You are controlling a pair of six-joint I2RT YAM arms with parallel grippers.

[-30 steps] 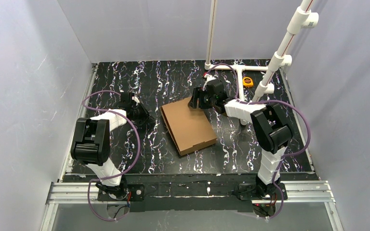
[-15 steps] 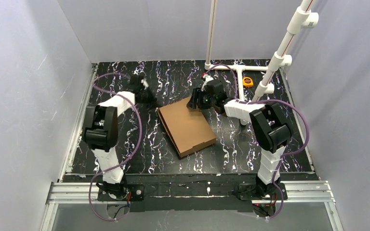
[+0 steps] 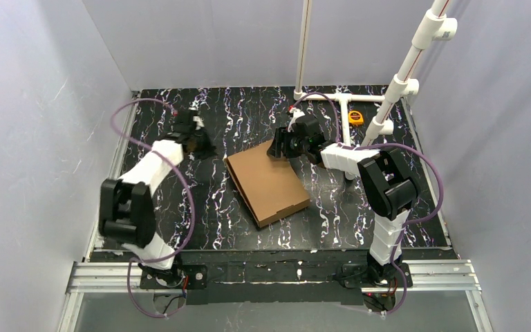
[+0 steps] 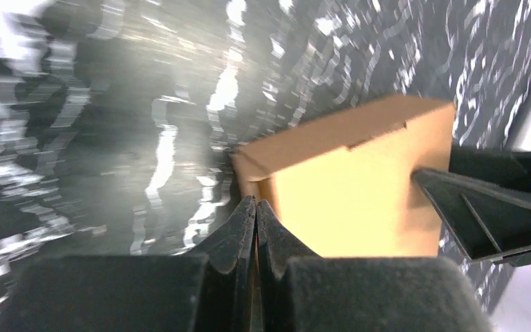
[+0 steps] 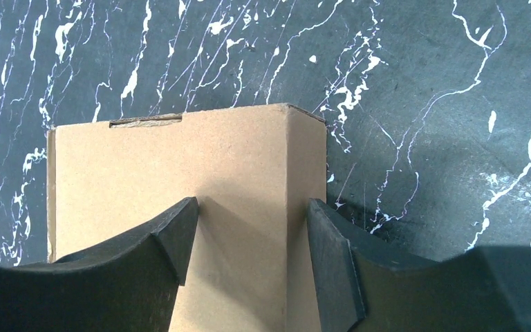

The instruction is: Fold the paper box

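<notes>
Brown corrugated paper box (image 3: 268, 181), shallow rectangle, right end effector (image 5: 252, 207) wide, left end effector (image 4: 256, 202) closed

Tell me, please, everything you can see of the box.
The box is plain brown cardboard, apparently folded shut into a shallow rectangle, lying flat and askew near the middle of the table. Its top is smooth, with a narrow slot near one edge; layered folds show along its left side. The right gripper stands open over its far corner, one finger on the top, one beside a side wall; whether they press is unclear. The left gripper, shut, is clear of it.
</notes>
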